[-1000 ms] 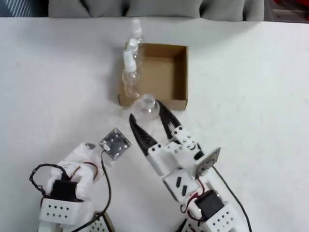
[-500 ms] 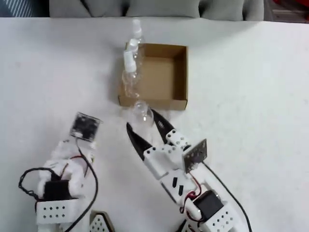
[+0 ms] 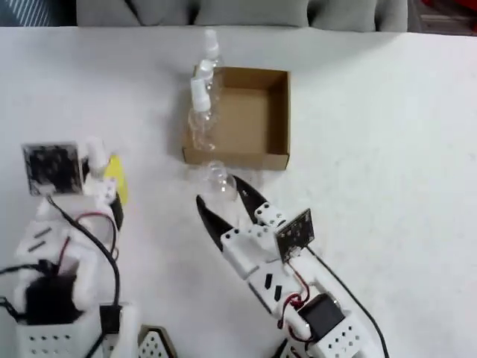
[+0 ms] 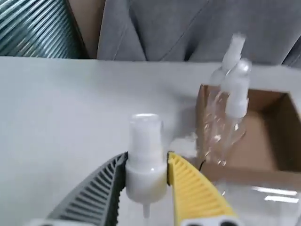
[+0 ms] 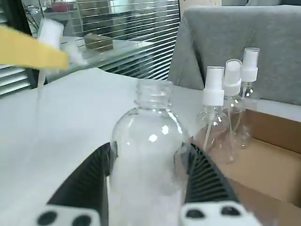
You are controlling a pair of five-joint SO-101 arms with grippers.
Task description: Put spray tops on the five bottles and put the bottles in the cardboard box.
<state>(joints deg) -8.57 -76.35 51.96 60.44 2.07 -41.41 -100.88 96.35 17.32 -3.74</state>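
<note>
Uncapped bottle [image 5: 149, 136], centre of the high view just below the cardboard box [image 3: 282, 112], clenched in the jaws of the right gripper [image 3: 219, 192]. Spray top [image 4: 145, 165] clamped by the left gripper [image 4: 146, 159], well apart. Three capped bottles [image 3: 202, 97] stand at the box's left wall. Judged roughly midway: this bottle's capping and boxing remain.

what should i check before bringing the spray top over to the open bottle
1. spray top clamped between the left jaws: ok
2. open bottle upright between the right jaws: ok
3. bottle neck bare, nothing over it: ok
4. spray top lined up above the neck: not ok, it sits well off to the side
5. dip tube hanging straight: ok
6. free floor in the cardboard box beside the three capped bottles: ok
</note>
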